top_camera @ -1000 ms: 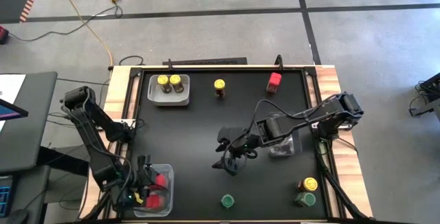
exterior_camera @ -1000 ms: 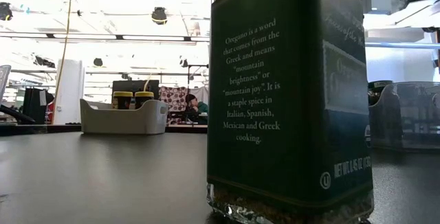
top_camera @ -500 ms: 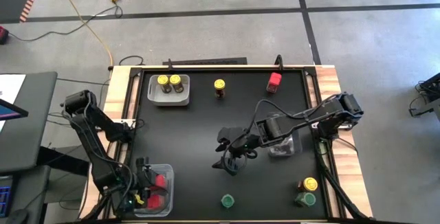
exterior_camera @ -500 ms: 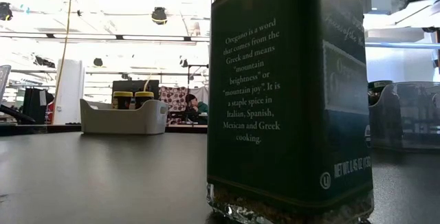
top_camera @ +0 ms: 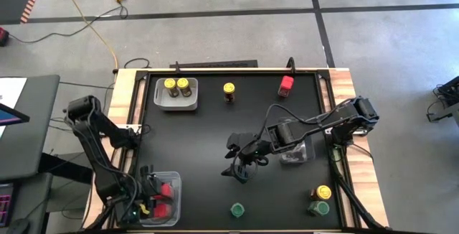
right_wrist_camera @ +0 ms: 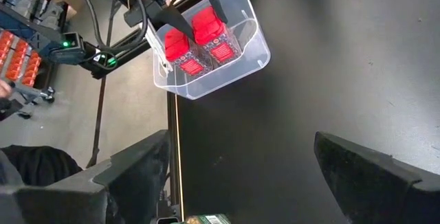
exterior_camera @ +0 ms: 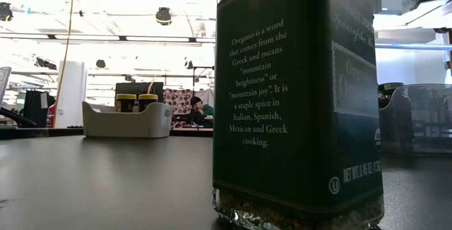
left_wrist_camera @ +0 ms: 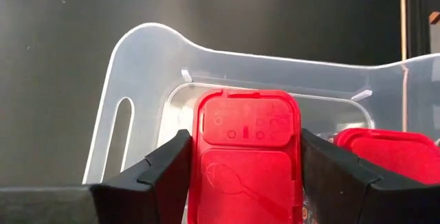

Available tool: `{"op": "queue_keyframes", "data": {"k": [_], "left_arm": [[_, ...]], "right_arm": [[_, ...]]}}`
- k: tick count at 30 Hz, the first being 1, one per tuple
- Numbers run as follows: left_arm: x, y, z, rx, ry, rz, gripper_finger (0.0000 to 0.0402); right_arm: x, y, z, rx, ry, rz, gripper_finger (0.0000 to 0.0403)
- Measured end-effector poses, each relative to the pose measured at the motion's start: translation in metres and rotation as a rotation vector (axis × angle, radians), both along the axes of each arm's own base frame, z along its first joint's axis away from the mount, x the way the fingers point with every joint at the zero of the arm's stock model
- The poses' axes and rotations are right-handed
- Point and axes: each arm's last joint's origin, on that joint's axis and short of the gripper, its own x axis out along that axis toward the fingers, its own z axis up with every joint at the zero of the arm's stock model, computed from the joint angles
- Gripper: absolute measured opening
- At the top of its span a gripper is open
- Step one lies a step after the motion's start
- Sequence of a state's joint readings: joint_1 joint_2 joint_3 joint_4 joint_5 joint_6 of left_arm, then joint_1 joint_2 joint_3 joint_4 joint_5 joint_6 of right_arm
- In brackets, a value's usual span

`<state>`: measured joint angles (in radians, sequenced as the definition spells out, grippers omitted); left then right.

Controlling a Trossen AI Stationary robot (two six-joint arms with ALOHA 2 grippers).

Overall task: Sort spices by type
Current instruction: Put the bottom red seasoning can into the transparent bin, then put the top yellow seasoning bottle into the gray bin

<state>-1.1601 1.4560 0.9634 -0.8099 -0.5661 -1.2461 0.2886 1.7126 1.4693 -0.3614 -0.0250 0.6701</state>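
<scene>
My left gripper [top_camera: 149, 191] is at the table's near left corner, shut on a red spice container [left_wrist_camera: 247, 155] inside a clear bin [top_camera: 172, 180]. A second red container [left_wrist_camera: 392, 152] stands beside it in the same bin. My right gripper [top_camera: 240, 164] hangs open over the table's middle and touches nothing. Two yellow-lidded jars [top_camera: 176, 85] stand in a white bin at the far left. A lone yellow-lidded jar [top_camera: 229, 90] and a red container [top_camera: 286, 85] stand near the far edge. A green-lidded jar [top_camera: 237, 209] stands at the near edge, and it fills the low view [exterior_camera: 296, 103]. My left gripper pinches the red container between its two fingers [left_wrist_camera: 161, 172], one on each side of the flat lid [left_wrist_camera: 206, 148] at the top. The fingers come from above, pointing down. The container stands upright inside the bin [right_wrist_camera: 206, 21]; whether its base rests on the bin floor I cannot tell.
A yellow-lidded jar [top_camera: 323, 192] and a green-lidded jar [top_camera: 319, 207] stand at the near right corner. Another clear bin [top_camera: 294, 153] lies under my right forearm. Raised black rails [top_camera: 122, 105] edge the black table. Bare black surface lies between the two arms.
My left arm's upper joints have drifted slightly toward the table's near left corner, while its gripper stays at the bin, holding the red container. My right arm has kept still.
</scene>
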Motion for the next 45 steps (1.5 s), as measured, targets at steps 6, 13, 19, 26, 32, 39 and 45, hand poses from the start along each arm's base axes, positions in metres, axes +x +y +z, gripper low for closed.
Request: {"op": "queue_keyframes", "data": {"k": [6, 13, 19, 26, 32, 39, 45], "left_arm": [[0.0005, -0.001, -0.0025, 0.006, 0.005, 0.004, 0.0231], [-0.0005, -0.0018, -0.0032, -0.021, 0.047, 0.004, 0.0231], [-0.0007, -0.0017, -0.0032, -0.024, 0.052, 0.005, 0.0231], [-0.0007, -0.0018, -0.0032, -0.016, 0.055, -0.011, 0.0234], [-0.0009, -0.0019, -0.0033, -0.018, 0.061, -0.013, 0.0254], [-0.0009, -0.0019, -0.0033, -0.007, 0.06, -0.029, 0.0267], [-0.0008, -0.0018, -0.0033, 0.003, 0.057, -0.04, 0.0266]], "right_arm": [[0.0001, -0.0002, 0.0, 0.0, 0.0, -0.001, 0.0386], [0.001, -0.0036, 0.0, 0.0, 0.0, -0.01, 0.0386], [0.0011, -0.0037, 0.0, 0.0, 0.0, -0.01, 0.0386], [0.0011, -0.0037, 0.0, 0.0, 0.0, -0.01, 0.0386], [0.0011, -0.0037, 0.0, 0.0, 0.0, -0.01, 0.0386], [0.0011, -0.0037, 0.0, 0.001, 0.0, -0.011, 0.0386], [0.0011, -0.0037, 0.0, 0.001, 0.0, -0.01, 0.0386]]}}
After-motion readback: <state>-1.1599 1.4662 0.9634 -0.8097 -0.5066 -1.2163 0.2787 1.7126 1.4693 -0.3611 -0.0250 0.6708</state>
